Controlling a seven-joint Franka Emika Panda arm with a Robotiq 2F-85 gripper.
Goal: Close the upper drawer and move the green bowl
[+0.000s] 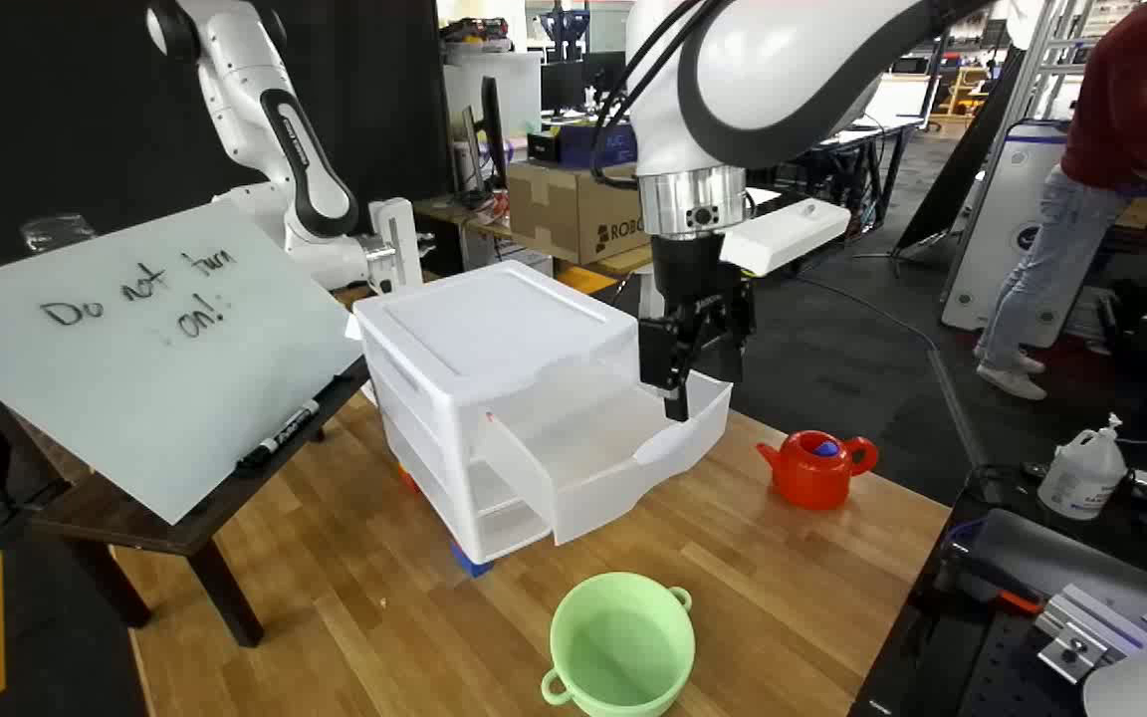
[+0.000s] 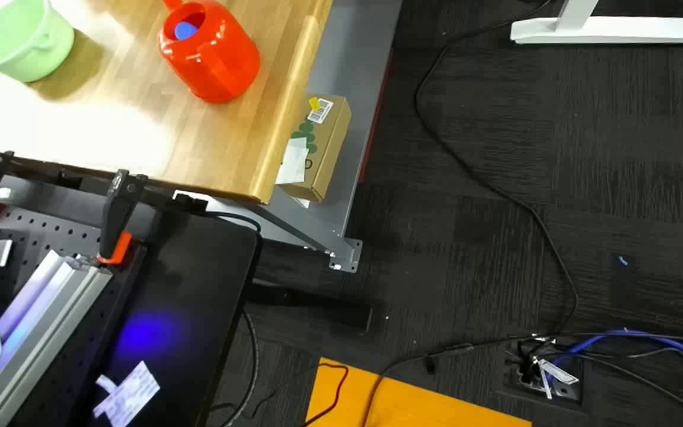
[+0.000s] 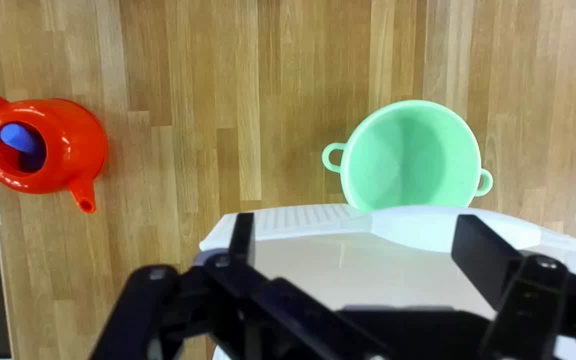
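The white drawer cabinet [image 1: 504,329] stands on the wooden table. Its upper drawer [image 1: 598,498] is pulled far out; the drawer also shows in the wrist view [image 3: 293,222]. My gripper [image 1: 705,393] points down over the drawer's open inside, near its front wall. In the wrist view the gripper [image 3: 355,245] has its fingers wide apart with nothing between them. The green bowl [image 1: 623,642] stands upright in front of the drawer, apart from it. The bowl also shows in an exterior view [image 2: 21,41] and in the wrist view [image 3: 413,155], where the drawer front covers its near edge.
A red teapot [image 1: 812,473] with a blue thing inside stands near the table edge, beside the drawer; it also shows in the wrist view [image 3: 63,145]. A whiteboard [image 1: 165,349] leans on a dark stand beside the cabinet. Another robot arm [image 1: 285,149] is behind.
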